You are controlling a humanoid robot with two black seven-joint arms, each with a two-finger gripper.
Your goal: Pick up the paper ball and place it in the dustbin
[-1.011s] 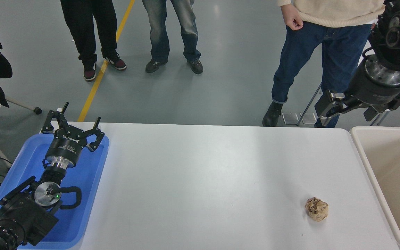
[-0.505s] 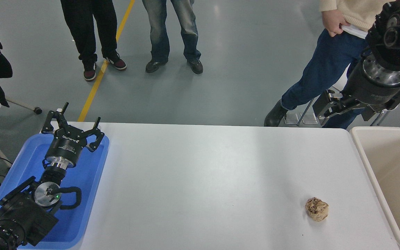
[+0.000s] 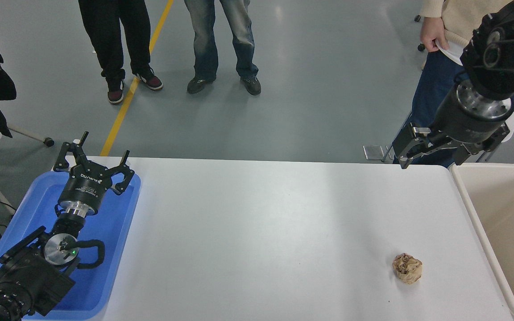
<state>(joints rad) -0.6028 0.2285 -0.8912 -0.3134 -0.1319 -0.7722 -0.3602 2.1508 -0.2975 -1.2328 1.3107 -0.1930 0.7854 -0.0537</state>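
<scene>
From the head camera, the right gripper hangs empty, jaws spread, above the white table's far right corner, well apart from the paper ball, which lies near the table's front right, close to the beige dustbin. The left gripper sits parked, open and empty, over the blue tray. Best practice, arguably: descend straight over the ball and close gently around its middle.

Single head cam, sitting high on the robot's side, looking forward and down across the white table. It's framing the full tabletop from a moderate distance, with grey floor beyond the far edge. No second view overlapping.
</scene>
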